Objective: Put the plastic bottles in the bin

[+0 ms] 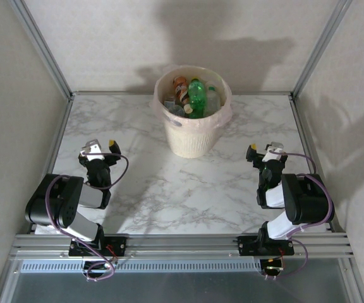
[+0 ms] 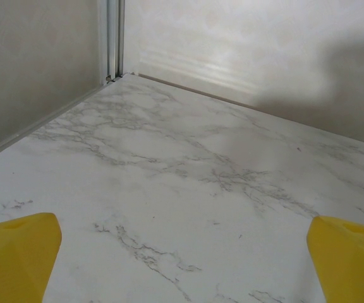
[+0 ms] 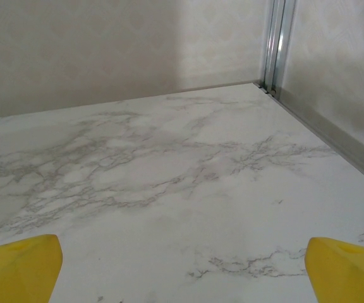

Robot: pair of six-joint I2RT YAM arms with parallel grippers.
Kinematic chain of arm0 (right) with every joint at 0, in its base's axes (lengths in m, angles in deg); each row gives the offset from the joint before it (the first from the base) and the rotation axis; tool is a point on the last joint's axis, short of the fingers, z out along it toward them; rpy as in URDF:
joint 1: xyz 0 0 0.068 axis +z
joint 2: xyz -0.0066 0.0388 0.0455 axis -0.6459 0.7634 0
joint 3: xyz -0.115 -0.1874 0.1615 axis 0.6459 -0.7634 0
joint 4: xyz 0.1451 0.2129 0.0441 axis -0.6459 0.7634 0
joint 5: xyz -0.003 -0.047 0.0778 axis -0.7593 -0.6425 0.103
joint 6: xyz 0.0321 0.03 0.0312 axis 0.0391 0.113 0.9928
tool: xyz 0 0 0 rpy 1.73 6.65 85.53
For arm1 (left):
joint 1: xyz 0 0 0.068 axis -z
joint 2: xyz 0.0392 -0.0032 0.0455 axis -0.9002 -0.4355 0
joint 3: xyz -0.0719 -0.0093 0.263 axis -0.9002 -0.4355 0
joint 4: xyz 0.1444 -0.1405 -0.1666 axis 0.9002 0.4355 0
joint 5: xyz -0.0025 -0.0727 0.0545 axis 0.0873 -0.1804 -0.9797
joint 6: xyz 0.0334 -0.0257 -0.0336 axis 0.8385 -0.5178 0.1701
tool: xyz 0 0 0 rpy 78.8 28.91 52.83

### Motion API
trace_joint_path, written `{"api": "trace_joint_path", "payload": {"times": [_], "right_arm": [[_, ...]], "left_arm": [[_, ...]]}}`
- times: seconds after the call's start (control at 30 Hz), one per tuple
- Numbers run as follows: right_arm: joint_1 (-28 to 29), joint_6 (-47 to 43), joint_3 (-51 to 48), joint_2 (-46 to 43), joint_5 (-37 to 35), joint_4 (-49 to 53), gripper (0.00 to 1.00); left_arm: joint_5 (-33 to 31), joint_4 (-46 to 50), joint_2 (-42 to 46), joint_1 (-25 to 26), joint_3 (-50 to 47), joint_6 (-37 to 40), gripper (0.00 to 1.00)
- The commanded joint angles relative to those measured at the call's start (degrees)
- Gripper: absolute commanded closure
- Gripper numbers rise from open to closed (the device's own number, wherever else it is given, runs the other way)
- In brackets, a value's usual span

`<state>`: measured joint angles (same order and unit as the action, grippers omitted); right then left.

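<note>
The cream-white bin (image 1: pixel 193 137) stands at the back middle of the marble table, with a translucent liner over its rim. Inside it lie the plastic bottles (image 1: pixel 196 96): a green one, clear ones and a brown-orange labelled one. My left gripper (image 1: pixel 100 146) rests at the near left, open, its yellow fingertips (image 2: pixel 18 255) wide apart over bare marble. At the near right my right gripper (image 1: pixel 264 150) is open too, with yellow fingertips (image 3: pixel 346 268) spread and nothing between them. Both grippers are well apart from the bin.
Grey walls with aluminium corner posts (image 1: pixel 43 47) enclose the table (image 1: pixel 138 189) on three sides. An aluminium rail (image 1: pixel 182 243) carrying both arm bases runs along the near edge. Marble stretches between the arms and around the bin.
</note>
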<state>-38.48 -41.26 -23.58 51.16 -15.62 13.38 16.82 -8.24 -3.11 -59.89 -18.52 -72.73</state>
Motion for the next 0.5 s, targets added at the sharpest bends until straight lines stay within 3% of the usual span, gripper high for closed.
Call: {"api": "trace_joint_path", "payload": {"times": [0.0, 0.2, 0.3, 0.47], "right_arm": [[0.2, -0.9, 0.9, -0.1, 0.2, -2.2, 0.01], [0.2, -1.5, 1.1, 0.0, 1.7, -1.7, 0.01], [-1.8, -1.2, 2.4, -0.1, 8.7, 1.1, 0.01], [-1.1, -2.1, 1.8, 0.0, 7.9, -0.6, 0.01]], "left_arm": [[0.2, -1.7, -0.3, 0.3, 0.4, 0.8, 0.01], [0.1, -1.5, -0.3, 0.5, 0.5, 1.0, 0.01], [1.0, -1.0, -0.4, 0.8, 0.9, 1.5, 0.01], [1.1, -1.0, -0.3, 0.6, 0.8, 1.5, 0.01]]}}
